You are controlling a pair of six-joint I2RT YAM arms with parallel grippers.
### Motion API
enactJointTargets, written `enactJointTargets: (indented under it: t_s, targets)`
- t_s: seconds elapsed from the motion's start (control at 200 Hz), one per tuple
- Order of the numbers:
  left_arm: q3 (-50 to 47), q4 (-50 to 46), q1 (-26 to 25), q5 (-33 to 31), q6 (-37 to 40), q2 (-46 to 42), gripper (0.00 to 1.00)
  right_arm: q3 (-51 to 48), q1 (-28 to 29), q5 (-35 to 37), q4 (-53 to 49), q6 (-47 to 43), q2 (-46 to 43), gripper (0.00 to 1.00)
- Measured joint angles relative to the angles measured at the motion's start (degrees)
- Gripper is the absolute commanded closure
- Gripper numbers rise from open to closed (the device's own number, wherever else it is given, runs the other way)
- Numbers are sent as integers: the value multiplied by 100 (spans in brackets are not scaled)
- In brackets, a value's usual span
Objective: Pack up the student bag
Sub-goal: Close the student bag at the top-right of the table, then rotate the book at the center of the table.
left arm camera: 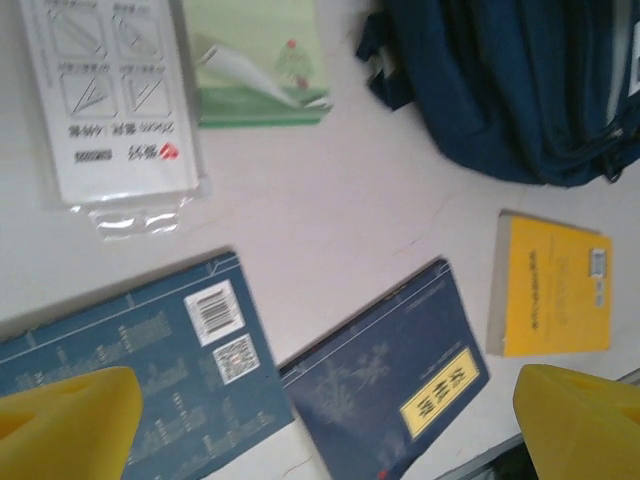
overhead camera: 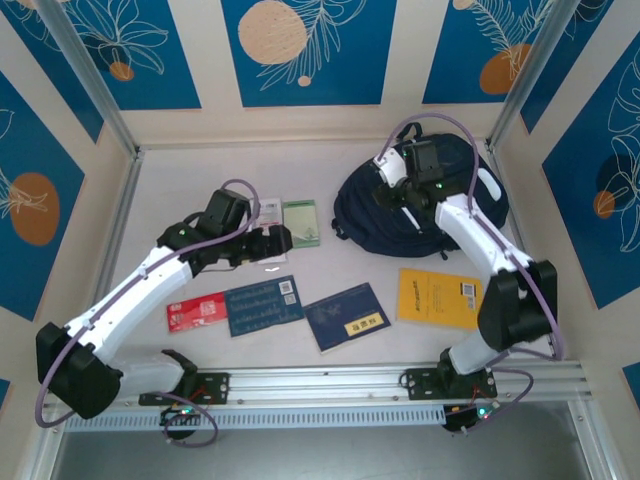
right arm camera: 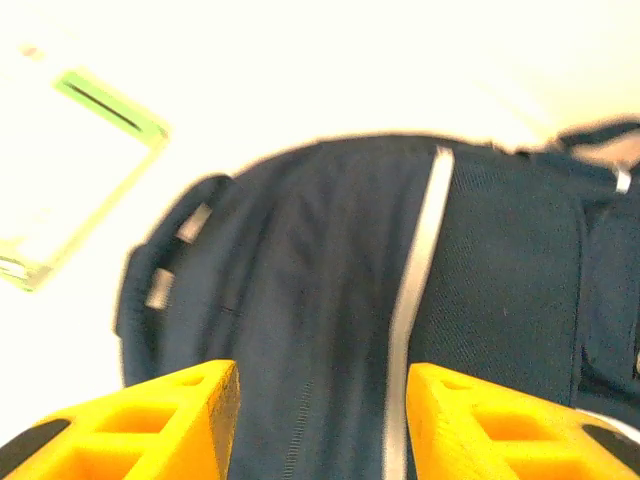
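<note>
The student bag is a dark navy backpack lying at the back right of the table. It also fills the upper right of the left wrist view. My right gripper hovers over the top of the bag. In its own view the yellow fingers stand apart, with navy fabric and a pale stripe under the gap and nothing pinched. My left gripper hangs wide open above the table's middle, left of the bag, and its view looks down on the books.
A white plastic packet and a green notebook lie beside the left gripper. Along the front lie a red item, a teal book, a navy book and a yellow book. Walls enclose the table.
</note>
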Motion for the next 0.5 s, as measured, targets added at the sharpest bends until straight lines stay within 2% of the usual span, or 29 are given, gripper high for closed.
enactJointTargets:
  t_s: [0.135, 0.215, 0.28, 0.335, 0.375, 0.5]
  targets:
    - [-570, -321, 0, -2, 146, -256, 5, -420, 986, 199, 173, 476, -831, 60]
    - [-879, -330, 0, 74, 195, -365, 7, -767, 1589, 457, 142, 927, -1126, 68]
    - [-1154, -234, -52, 295, 188, -409, 10, -962, 1961, 424, -153, 1486, -1224, 80]
    - [-1327, -116, -192, 442, 188, -382, 11, -1093, 2044, 302, -382, 1937, -1231, 80]
    - [-1416, -22, -361, 540, 175, -321, 12, -1300, 2076, 170, -466, 2312, -1266, 73]
    - [-1558, 330, -1086, 822, 149, -35, 14, -2052, 2142, -46, -682, 3309, -1495, 74]
